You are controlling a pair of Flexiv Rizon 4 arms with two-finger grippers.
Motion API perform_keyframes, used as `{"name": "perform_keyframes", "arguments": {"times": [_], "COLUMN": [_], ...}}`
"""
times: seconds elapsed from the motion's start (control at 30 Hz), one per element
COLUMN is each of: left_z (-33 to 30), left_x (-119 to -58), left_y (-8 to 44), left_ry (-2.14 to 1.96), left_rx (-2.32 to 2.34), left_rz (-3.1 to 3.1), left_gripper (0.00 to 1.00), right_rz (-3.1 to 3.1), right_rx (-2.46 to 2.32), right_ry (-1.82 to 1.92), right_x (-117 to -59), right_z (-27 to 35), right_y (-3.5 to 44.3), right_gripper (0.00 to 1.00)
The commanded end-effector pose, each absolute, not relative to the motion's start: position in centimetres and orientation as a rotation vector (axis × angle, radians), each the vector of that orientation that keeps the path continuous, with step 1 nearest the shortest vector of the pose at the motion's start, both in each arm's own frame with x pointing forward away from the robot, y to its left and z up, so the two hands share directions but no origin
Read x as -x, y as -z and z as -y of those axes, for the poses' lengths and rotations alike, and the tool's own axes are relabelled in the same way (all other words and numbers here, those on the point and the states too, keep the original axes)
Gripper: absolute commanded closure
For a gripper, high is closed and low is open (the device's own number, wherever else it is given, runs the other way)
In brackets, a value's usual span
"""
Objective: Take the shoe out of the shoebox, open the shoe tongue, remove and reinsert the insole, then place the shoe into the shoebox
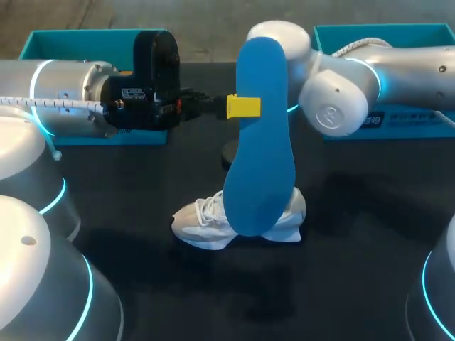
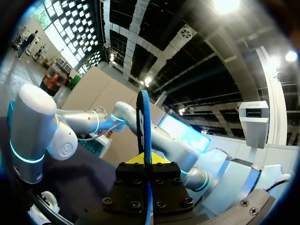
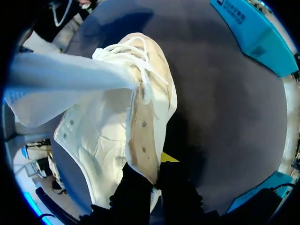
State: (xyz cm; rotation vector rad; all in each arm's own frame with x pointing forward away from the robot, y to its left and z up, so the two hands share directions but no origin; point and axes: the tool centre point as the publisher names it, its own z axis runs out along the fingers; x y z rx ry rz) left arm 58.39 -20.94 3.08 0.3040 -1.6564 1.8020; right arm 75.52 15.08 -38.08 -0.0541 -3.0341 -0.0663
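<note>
The left pincer (image 1: 244, 106) (image 2: 145, 160) is clamped on the blue insole (image 1: 259, 163) (image 2: 143, 122), which is gripped across its upper part and held upright above the worktop (image 1: 355, 234), one broad face turned to the head view. The right pincer (image 3: 155, 168) is closed on the shoe (image 3: 112, 131) (image 1: 206, 217), whose opening rim is pinched between its fingers. In the head view this pincer is hidden behind the insole. The white shoe is seen resting on the dark worktop, below the insole's lower end, laces towards the left arm. A teal box (image 1: 32, 46) is placed at the rear left and a second teal box (image 1: 419, 122) at the rear right, well apart from the shoe.
</note>
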Motion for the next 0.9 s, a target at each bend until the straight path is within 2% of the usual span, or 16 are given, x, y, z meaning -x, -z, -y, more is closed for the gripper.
{"name": "perform_keyframes", "arguments": {"times": [0.03,0.23,0.9], "left_z": [21.0,21.0,21.0], "left_x": [-58.4,-58.4,-58.4], "left_y": [-3.0,-3.0,-3.0], "left_ry": [-1.801,-1.801,-1.801], "left_rx": [-0.304,-0.304,-0.304], "left_rz": [1.657,1.657,1.657], "left_gripper": [1.0,1.0,1.0], "right_rz": [3.002,2.904,2.499], "right_rx": [0.199,0.488,1.475], "right_ry": [0.036,0.056,0.448], "right_x": [-75.4,-75.3,-74.7], "right_z": [-15.5,-15.0,-13.4], "right_y": [37.3,36.5,34.2], "right_gripper": [1.0,1.0,1.0]}}
